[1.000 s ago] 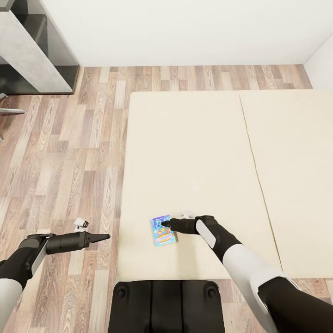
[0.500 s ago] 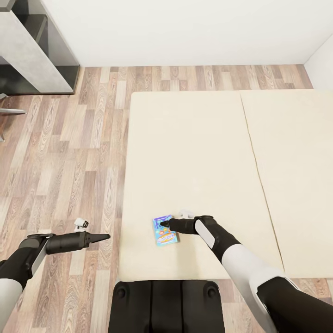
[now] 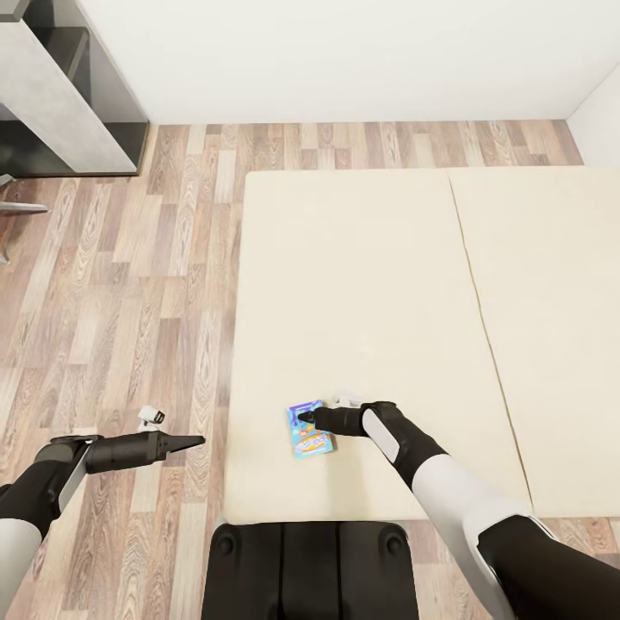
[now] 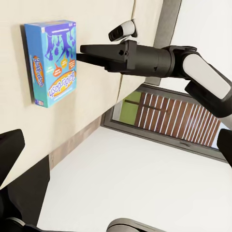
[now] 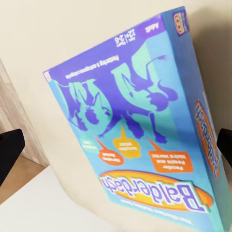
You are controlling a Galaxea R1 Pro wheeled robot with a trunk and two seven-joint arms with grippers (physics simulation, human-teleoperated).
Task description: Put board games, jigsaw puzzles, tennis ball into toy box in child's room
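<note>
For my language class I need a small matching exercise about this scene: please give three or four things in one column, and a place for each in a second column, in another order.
Things:
1. blue board game
2. right gripper
3. left gripper
4. bed

Places:
a. over the wood floor, beside the bed
b. lying flat near the bed's front edge
c. over the game box
d. on the wood floor, by the white wall

Pairs: 1-b, 2-c, 3-a, 4-d

My right gripper (image 3: pixel 303 417) covers one edge of the blue board game (image 3: pixel 308 430) in the head view, hiding whether the tips touch it. In my right wrist view the box (image 5: pixel 140 130) runs off the frame's edge, its small print blurred, and my fingertips (image 5: pixel 10 145) are cropped dark corners. My left gripper (image 3: pixel 196 442) is plain to see, with nothing in its jaws.
</note>
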